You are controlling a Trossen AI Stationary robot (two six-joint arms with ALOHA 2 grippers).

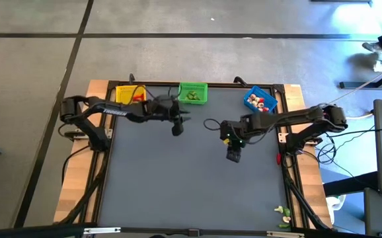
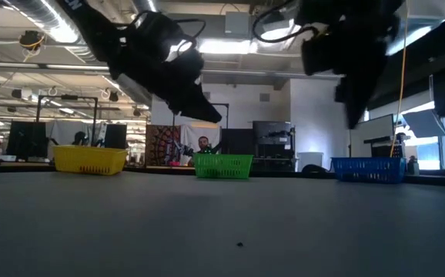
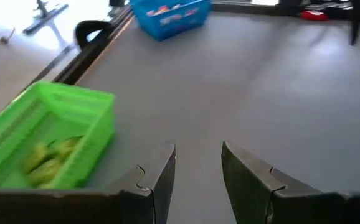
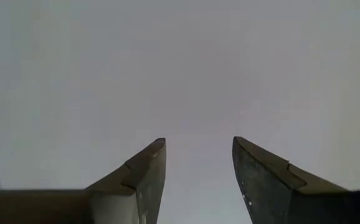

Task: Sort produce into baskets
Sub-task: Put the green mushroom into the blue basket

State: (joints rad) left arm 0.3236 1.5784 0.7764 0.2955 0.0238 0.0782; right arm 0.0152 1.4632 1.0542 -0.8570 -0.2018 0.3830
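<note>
A: Produce, where?
B: Green pcs lie in the green basket, red ones in the yellow basket, red + cream ones in the blue basket. A few pale-green pcs lie loose on the mat's near corner, well apart from the green basket, on the right arm's side.
A: Baskets?
B: All 3 in a row along the table far edge. Yellow left of green, blue right of it.
A: Left gripper?
B: Left gripper hangs just beside the green basket, off the mat, fingers apart, nothing btwn them.
A: Right?
B: Right gripper hangs over bare mat, farther from the green basket, toward the blue one's side. Fingers apart too, empty.
</note>
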